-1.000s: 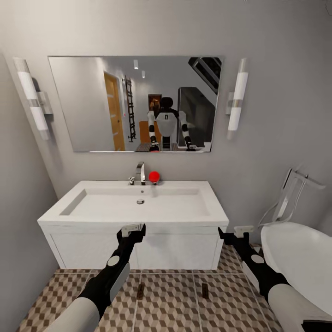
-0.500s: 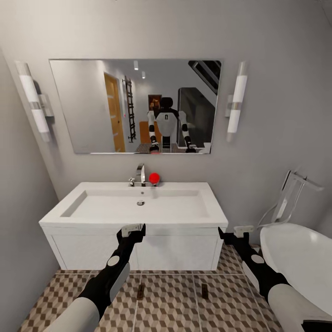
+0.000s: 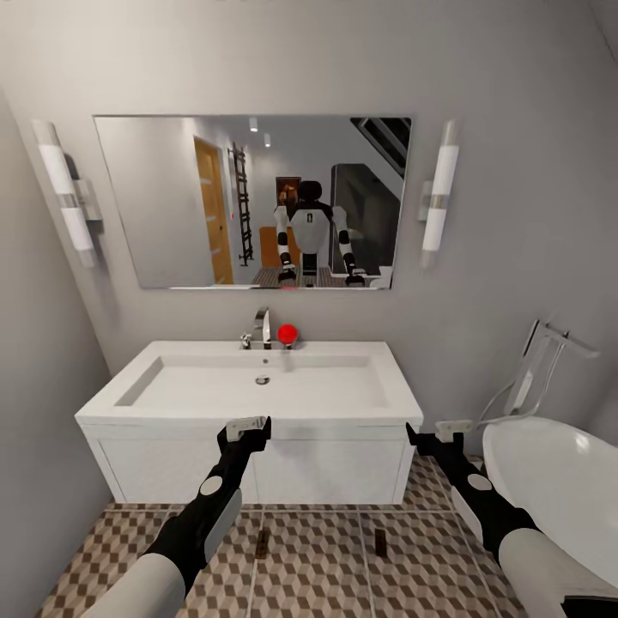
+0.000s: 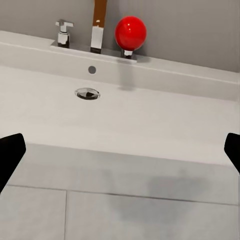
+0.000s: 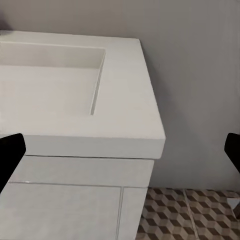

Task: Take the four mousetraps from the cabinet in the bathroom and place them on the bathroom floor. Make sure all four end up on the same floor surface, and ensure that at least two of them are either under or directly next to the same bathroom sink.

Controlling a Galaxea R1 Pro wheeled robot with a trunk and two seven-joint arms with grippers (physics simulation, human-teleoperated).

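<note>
Two small dark flat mousetraps lie on the brown-and-beige cube-patterned tile floor, just before the white vanity sink; head view alone shows them. Left gripper and right gripper hover at the vanity's front edge, jaws spread wide, holding nothing. Left wrist view adds the basin drain, chrome tap and red ball knob. White bathtub at 3 o'clock. Wall mirror at 12.
</note>
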